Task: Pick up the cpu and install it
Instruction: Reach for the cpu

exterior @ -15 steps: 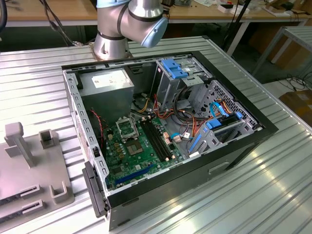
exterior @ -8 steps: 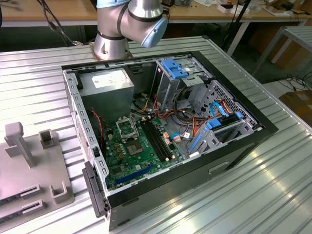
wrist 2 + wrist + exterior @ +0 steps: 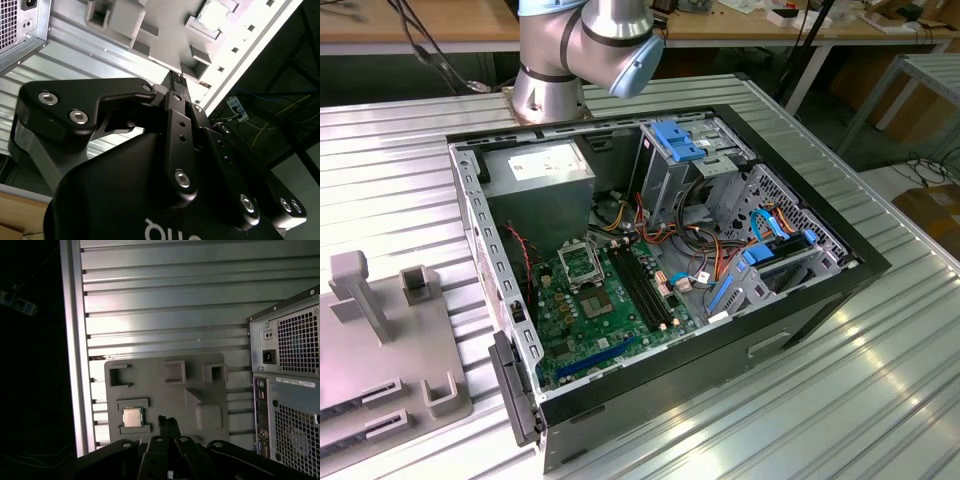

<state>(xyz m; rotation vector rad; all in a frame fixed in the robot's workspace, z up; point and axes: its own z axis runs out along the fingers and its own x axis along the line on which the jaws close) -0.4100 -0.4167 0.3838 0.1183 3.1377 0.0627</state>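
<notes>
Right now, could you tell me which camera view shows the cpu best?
The first wrist view: the cpu lies face-on in its recess on the grey holder. The second wrist view catches it obliquely and glary beyond the pincer. The exterior view gives part of the holder.

- The cpu (image 3: 132, 417) lies in a low-framed pocket of the grey fixture plate (image 3: 155, 390), open from above.
- Upright posts (image 3: 360, 290) rise from the plate.
- Inside the open case (image 3: 470, 210), at the exterior view's right of the plate, the black socket (image 3: 582, 262) is uncovered, with cables (image 3: 705, 245) farther to that side.
</notes>
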